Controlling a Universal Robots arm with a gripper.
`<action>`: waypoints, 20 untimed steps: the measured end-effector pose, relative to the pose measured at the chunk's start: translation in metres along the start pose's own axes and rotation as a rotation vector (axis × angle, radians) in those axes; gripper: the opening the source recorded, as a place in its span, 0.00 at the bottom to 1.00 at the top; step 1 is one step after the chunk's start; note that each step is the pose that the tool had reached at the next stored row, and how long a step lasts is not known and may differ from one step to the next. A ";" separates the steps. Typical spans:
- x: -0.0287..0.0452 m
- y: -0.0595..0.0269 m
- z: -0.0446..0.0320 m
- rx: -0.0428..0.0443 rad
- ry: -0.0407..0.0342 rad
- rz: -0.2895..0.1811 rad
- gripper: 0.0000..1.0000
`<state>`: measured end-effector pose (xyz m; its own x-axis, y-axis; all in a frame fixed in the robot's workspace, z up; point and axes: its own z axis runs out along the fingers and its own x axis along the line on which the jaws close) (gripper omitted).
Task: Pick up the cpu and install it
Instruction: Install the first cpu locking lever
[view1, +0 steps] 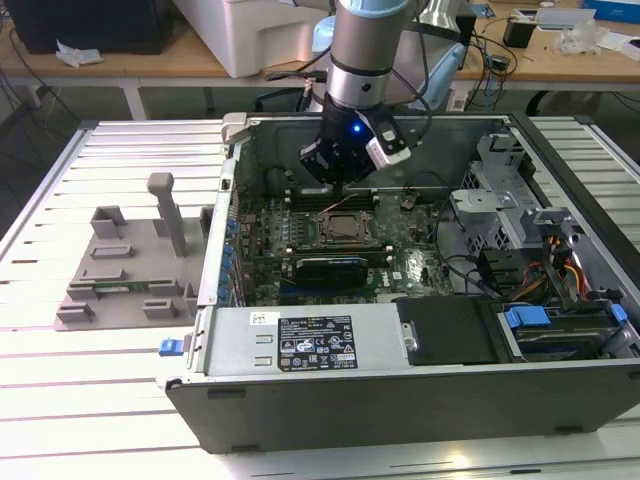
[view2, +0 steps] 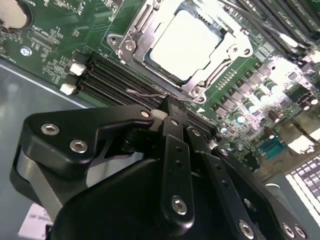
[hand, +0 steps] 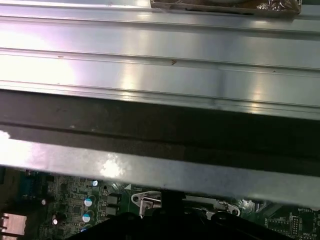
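Open grey metal computer case (view1: 400, 395) lying flat on the slatted worktop (view1: 100, 400), green motherboard (view1: 410, 270) exposed inside. Small flat square CPU with a silver-grey metal top (view2: 186, 45) already seated in the black socket frame with metal latch (view2: 131, 42), near the middle of the motherboard; in the exterior view the socket (view1: 346, 228) sits just behind the long black expansion card (view1: 332, 268). Black end effector (view1: 338, 172) poised directly above the socket's far edge — seen in the second wrist view (view2: 172, 117) with fingers drawn together and nothing between them, tips close to the thin wire latch lever (view2: 150, 93) and the black memory slots (view2: 112, 75) beside the socket. Contact with the lever: cannot tell.

Judged from the chip's place inside the frame, picking and placing look done, leaving the install step — securing the chip. Frame apparently down over the chip's edges, lever apparently not yet hooked. Next move likely calls for a careful, well-aligned push on that thin lever, clear of the memory slots and without disturbing the chip. Grey plastic fixture tray (view1: 130, 270) on the worktop, well apart from the socket, beyond the case wall.
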<state>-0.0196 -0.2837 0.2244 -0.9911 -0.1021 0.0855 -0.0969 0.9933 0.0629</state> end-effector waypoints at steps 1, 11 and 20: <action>-0.0001 0.0006 0.0015 0.0001 0.0001 -0.001 0.11; -0.0056 -0.0001 0.0076 0.0005 0.0004 -0.004 0.11; -0.0233 -0.0023 0.0156 0.0003 0.0025 -0.004 0.11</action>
<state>0.0022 -0.2827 0.2068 -0.9905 -0.1063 0.0877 -0.1009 0.9929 0.0630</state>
